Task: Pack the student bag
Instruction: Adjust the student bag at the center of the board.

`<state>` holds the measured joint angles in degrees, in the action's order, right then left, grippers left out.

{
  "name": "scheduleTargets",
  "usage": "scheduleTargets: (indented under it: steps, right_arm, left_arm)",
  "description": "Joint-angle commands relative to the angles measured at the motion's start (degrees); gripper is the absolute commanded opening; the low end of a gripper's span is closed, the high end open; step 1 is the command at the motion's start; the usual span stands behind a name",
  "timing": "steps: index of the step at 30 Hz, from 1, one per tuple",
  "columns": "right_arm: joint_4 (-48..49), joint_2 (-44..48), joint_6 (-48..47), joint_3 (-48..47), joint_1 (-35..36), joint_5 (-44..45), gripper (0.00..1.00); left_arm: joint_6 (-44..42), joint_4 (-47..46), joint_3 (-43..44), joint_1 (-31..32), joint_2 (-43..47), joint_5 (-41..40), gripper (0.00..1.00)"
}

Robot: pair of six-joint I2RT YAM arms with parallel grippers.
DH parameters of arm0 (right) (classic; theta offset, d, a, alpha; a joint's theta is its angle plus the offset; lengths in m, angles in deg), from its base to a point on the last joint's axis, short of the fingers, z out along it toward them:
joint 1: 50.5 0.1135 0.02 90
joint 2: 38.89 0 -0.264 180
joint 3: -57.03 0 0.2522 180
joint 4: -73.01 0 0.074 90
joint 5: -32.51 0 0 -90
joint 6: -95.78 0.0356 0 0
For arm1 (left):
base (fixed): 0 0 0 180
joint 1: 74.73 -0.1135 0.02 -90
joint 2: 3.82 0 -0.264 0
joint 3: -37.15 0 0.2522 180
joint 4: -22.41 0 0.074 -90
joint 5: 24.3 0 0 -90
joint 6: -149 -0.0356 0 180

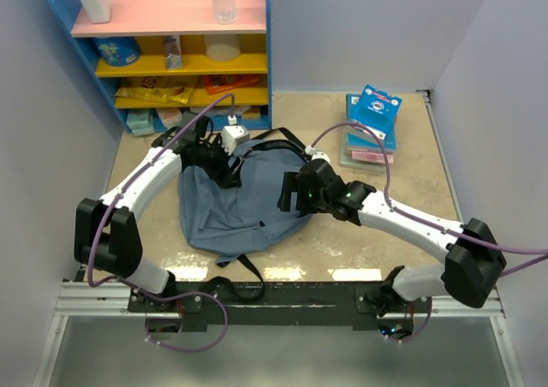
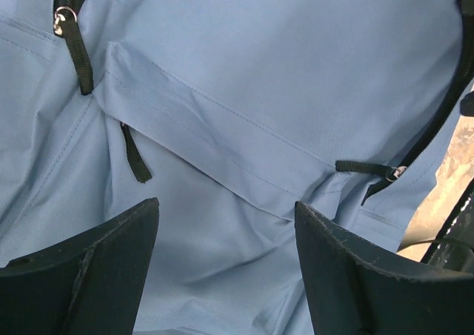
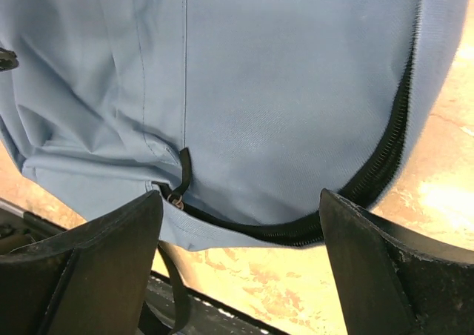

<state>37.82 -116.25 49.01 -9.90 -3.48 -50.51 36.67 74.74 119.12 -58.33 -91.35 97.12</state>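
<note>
Beige tabletop (image 1: 402,207) under me, and the bag (image 1: 231,207) lies flat in the middle of it, unzipped as far as I can see, with books (image 1: 370,122) stacked at the far right. My left gripper (image 2: 226,224) hovers over its far left part and my right gripper (image 3: 241,216) over its right edge by the zipper (image 3: 385,157), both with jaws spread wide and nothing between them. I reckon holding the bag open comes first: the grippers pinch the edge of the opening squarely without bunching fabric.
</note>
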Motion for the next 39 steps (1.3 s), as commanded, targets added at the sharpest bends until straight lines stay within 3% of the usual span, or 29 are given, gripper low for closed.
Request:
scheduleTargets:
  steps: [1, 18, 27, 33, 39]
  right_arm:
    - [-1.9, 2.1, 1.9, 1.1, -0.3, 3.0, 0.89]
    - [-0.1, 4.2, 2.6, 5.1, -0.8, 5.1, 0.89]
    - [9.9, -1.0, 6.3, 6.6, -1.0, 4.8, 0.84]
    - [15.9, 4.1, 7.8, 7.5, -0.8, 5.9, 0.68]
    - [21.3, 11.5, 8.3, 11.2, -0.8, 7.2, 0.25]
  left_arm:
    - [-1.1, -2.4, -0.1, -0.1, -0.1, 0.8, 0.79]
    - [-0.6, -2.8, 2.1, 0.0, -3.2, 0.7, 0.79]
    - [-0.7, -2.4, 1.1, -0.1, -2.4, 1.5, 0.79]
    - [-0.7, -2.7, -0.1, -0.1, -1.9, 1.2, 0.8]
    - [0.9, -0.5, 2.3, -0.1, 0.2, 3.6, 0.8]
